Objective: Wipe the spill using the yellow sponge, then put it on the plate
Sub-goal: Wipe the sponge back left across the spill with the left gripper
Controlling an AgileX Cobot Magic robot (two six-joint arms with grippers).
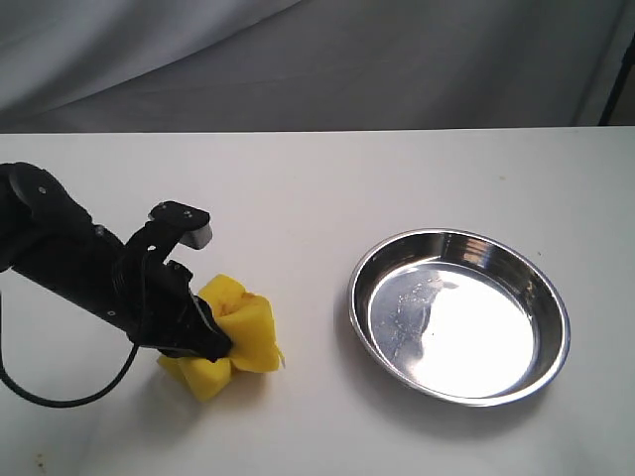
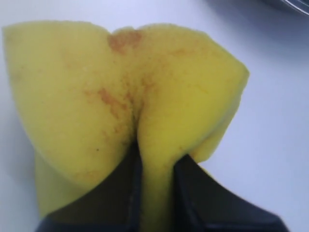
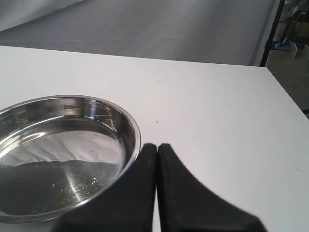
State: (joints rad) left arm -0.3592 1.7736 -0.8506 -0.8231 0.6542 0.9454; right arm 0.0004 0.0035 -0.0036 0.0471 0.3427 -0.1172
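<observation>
On worktop (image 1: 317, 188) near plate (image 1: 369, 297): yellow sponge (image 1: 248, 327) squeezed between left fingers (image 2: 118, 198); right fingers (image 3: 142, 188) pressed together, empty, away from plate.

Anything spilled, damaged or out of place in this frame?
The yellow sponge is pinched by the left gripper into two bulging lobes and carries brownish-orange stains. The plate sits flat and looks normal. No puddle shows in any view.

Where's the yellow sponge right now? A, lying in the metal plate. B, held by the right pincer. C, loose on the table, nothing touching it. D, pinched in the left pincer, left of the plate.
D: the left pincer squeezes the sponge at its middle, left of the plate in the exterior view, and the plate holds no sponge.
</observation>
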